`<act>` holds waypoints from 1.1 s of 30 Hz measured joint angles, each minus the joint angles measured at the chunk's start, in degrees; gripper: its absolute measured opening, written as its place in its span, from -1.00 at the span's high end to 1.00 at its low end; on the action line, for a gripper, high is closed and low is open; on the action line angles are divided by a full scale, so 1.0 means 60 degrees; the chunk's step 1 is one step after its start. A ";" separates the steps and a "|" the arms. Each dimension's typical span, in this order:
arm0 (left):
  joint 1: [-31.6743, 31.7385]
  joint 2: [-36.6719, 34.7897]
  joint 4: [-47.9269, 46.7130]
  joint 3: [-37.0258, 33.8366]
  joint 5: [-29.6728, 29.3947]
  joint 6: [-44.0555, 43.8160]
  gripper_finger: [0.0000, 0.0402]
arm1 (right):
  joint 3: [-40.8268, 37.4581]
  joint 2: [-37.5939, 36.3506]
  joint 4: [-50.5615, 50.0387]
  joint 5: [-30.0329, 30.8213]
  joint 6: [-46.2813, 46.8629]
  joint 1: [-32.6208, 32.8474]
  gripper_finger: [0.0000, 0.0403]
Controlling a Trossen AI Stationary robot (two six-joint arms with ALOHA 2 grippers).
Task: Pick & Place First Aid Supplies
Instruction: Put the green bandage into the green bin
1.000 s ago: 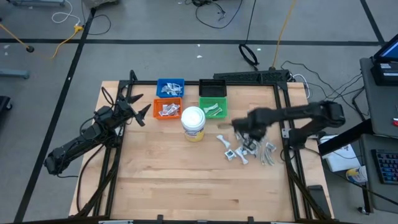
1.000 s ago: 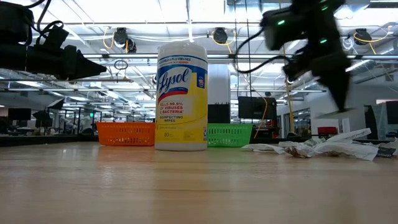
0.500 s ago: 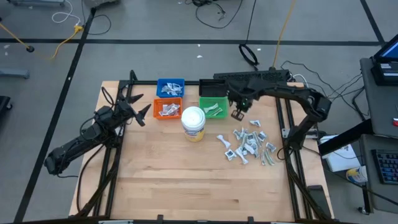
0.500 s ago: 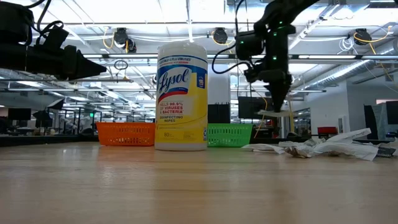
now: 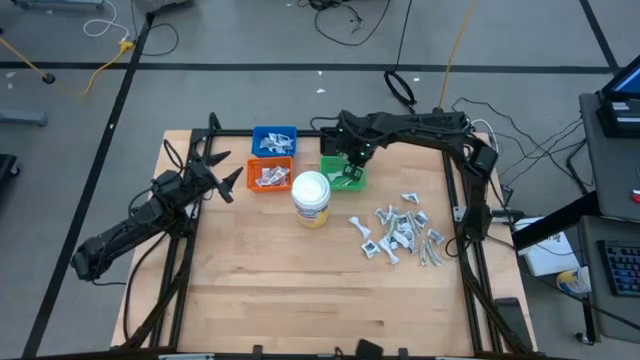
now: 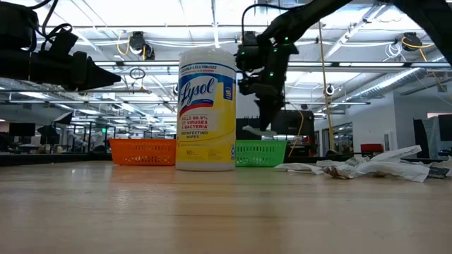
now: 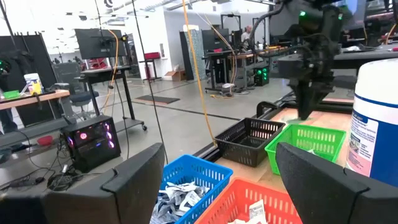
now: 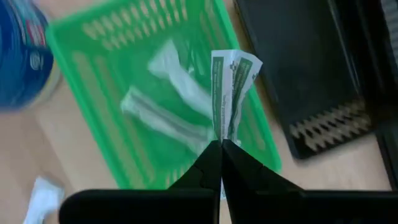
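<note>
My right gripper [image 5: 352, 166] hangs over the green bin [image 5: 343, 176] at the table's far side, shut on a small white packet with green print [image 8: 231, 87]. In the low view the packet [image 6: 257, 132] hangs just above the bin's rim [image 6: 261, 144]. Two white wrapped strips [image 8: 165, 93] lie in the green bin. A pile of loose first aid supplies [image 5: 400, 232] lies on the table's right half. My left gripper [image 5: 232, 180] stands open at the left, pointing level past the orange bin [image 5: 269, 176], and touches nothing. My right gripper pinches the packet's edge [image 8: 222, 138] between its two fingertips, coming from above and slanting down. The packet is lifted clear, sticks out past the fingertips over the green bin, and is creased along its length.
A blue bin [image 5: 273, 141] and the orange bin hold packets; a black bin [image 5: 342, 140] stands behind the green one. A white-lidded jar with a yellow label [image 5: 311, 197] stands just in front of the bins. Bare wood spreads toward the near edge.
My right gripper has swung from above the pile on the right toward the far left, carrying the packet clear of the table, and now hangs over the green bin. It has tipped steeper downward and rolled on the way.
</note>
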 joint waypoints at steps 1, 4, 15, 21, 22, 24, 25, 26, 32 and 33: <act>0.0002 0.0001 0.0000 0.0000 -0.0002 0.0000 -0.54 | 0.0164 0.0177 0.0052 -0.0109 -0.0044 0.0004 1.00; 0.0000 0.0002 0.0000 0.0000 0.0001 0.0000 -0.54 | 0.0465 0.0615 0.0156 -0.0180 -0.0059 0.0057 1.00; 0.0002 -0.0001 0.0000 0.0000 0.0001 0.0000 -0.54 | 0.0466 0.1063 0.0506 -0.0161 -0.0355 0.0206 0.88; 0.0003 0.0001 0.0004 0.0000 -0.0002 0.0000 -0.54 | 0.0463 0.1001 0.0587 -0.0139 -0.0233 0.0226 0.43; 0.0002 0.0000 0.0002 0.0000 -0.0002 0.0000 -0.54 | 0.0463 0.1002 0.0641 -0.0058 -0.0049 0.0237 0.33; 0.0000 0.0000 0.0000 0.0000 -0.0002 0.0000 -0.54 | 0.0461 0.0954 0.0708 0.0450 0.0641 0.0244 0.14; 0.0004 0.0000 0.0000 0.0000 -0.0002 0.0000 -0.54 | 0.0455 0.0892 0.0698 0.0757 0.0989 0.0244 0.05; 0.0000 0.0002 0.0000 0.0000 -0.0002 0.0000 -0.54 | 0.0456 0.0836 0.0694 0.1075 0.1263 0.0244 -0.03; 0.0001 0.0002 0.0000 0.0000 -0.0002 0.0000 -0.54 | 0.0453 0.0443 0.0049 0.2201 0.3385 0.0302 -0.32; 0.0004 0.0001 0.0000 0.0000 -0.0002 0.0000 -0.54 | 0.0453 0.0354 -0.0082 0.2344 0.3806 0.0330 -0.33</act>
